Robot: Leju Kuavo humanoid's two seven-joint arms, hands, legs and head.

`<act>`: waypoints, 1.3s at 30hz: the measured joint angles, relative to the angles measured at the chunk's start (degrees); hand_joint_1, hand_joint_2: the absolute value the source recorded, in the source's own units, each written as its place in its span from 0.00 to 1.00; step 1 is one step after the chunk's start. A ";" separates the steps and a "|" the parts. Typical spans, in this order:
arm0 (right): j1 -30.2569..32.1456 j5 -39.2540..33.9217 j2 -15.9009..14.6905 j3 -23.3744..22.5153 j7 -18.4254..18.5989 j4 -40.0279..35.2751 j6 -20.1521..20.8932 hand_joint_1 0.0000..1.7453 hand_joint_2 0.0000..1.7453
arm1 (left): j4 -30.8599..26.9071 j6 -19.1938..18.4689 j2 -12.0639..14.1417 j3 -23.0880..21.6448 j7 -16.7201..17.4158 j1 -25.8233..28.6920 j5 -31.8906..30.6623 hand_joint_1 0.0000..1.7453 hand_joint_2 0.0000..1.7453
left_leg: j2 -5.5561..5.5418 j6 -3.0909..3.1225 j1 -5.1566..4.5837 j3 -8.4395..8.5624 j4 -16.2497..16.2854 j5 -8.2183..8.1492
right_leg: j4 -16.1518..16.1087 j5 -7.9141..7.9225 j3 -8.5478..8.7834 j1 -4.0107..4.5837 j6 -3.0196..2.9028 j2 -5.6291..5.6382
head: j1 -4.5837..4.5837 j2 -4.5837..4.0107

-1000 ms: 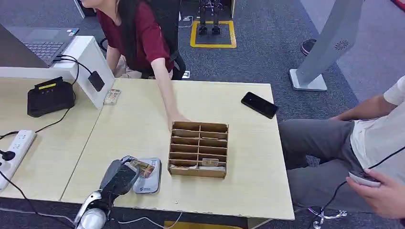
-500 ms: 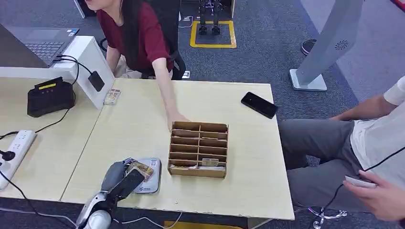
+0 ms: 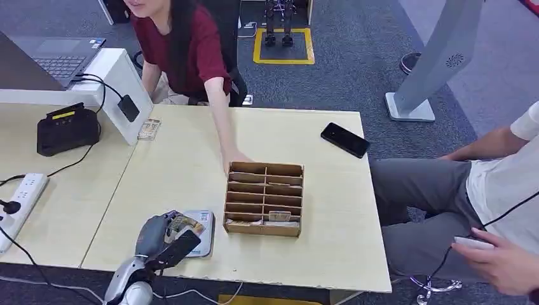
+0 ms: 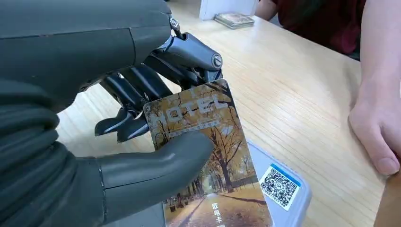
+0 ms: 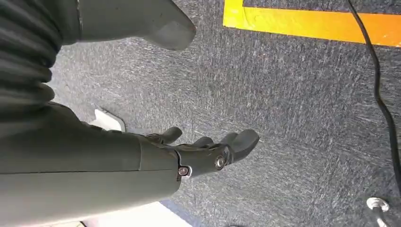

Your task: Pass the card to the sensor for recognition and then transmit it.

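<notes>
Left wrist view: the card (image 4: 208, 156), judged thin, stiff, light and slick-faced, was pinched near its upper end by the left hand (image 4: 142, 118) over the sensor (image 4: 283, 189); the right hand (image 5: 208, 151) hung loosely spread.

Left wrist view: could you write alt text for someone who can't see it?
A grey robot hand pinches a hotel key card over a pale card sensor bearing a QR code, on a wooden table. A person's hand rests nearby.
</notes>
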 joint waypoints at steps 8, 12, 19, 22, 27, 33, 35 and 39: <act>-0.04 0.11 0.00 -0.26 -0.13 0.00 -0.04 0.00 1.00 | 1.53 2.97 -0.26 -0.90 1.55 -0.59 -5.27 1.00 1.00 | -0.01 0.00 0.00 0.06 -0.02 0.00 | 0.00 0.00 0.10 0.00 0.00 -0.02 | 0.00 0.00; -0.06 0.11 0.02 -0.26 -0.13 0.00 -0.04 0.00 1.00 | 1.86 3.19 -0.31 -0.98 1.64 -0.75 -5.38 1.00 1.00 | -0.01 0.00 0.00 0.09 -0.02 0.00 | 0.00 0.00 0.13 0.00 0.00 -0.03 | 0.00 0.00; -0.11 1.16 0.13 -0.31 -0.15 0.00 -0.31 0.00 1.00 | 2.05 0.60 -0.57 -0.96 -5.28 -0.44 4.19 1.00 1.00 | -0.02 0.00 0.00 0.19 -0.03 0.00 | 0.00 0.00 0.21 0.00 0.00 -0.04 | 0.00 0.00; -0.14 1.33 0.13 -0.66 -0.18 0.00 -0.50 0.00 1.00 | 1.22 -5.89 -1.47 -0.33 -9.99 0.08 17.33 1.00 1.00 | -0.03 0.00 0.00 0.17 -0.02 0.01 | 0.00 0.00 0.21 0.00 0.00 -0.06 | 0.00 0.00; -0.15 2.23 0.15 -1.31 -0.18 0.00 -0.59 0.00 1.00 | -0.86 -11.75 -2.73 1.16 -11.39 0.55 28.21 1.00 1.00 | -0.04 0.00 -0.01 0.15 -0.01 0.00 | 0.00 0.00 0.18 0.00 0.00 -0.05 | 0.00 0.00; -0.20 3.26 0.15 -1.35 -0.13 0.00 -0.57 0.00 1.00 | -5.60 -16.02 -3.93 6.25 -12.35 -0.06 47.20 1.00 1.00 | -0.04 0.00 0.00 0.11 -0.01 0.00 | 0.00 0.00 0.11 0.00 0.00 -0.06 | 0.00 0.00; -0.21 3.94 0.15 -1.35 -0.13 0.00 -0.57 0.00 1.00 | -6.56 -15.80 -4.20 8.05 -12.77 -1.18 50.28 1.00 1.00 | -0.04 0.00 0.01 0.11 -0.02 0.01 | 0.00 0.00 0.11 0.01 0.00 -0.06 | 0.00 0.00; -0.31 4.63 0.15 -1.36 -0.13 -0.02 -0.48 0.00 1.00 | -7.54 -15.08 -4.44 10.54 -14.71 -4.41 53.27 1.00 1.00 | -0.05 -0.01 0.01 0.11 -0.01 0.02 | 0.02 0.00 0.11 0.01 -0.01 -0.07 | -0.02 0.00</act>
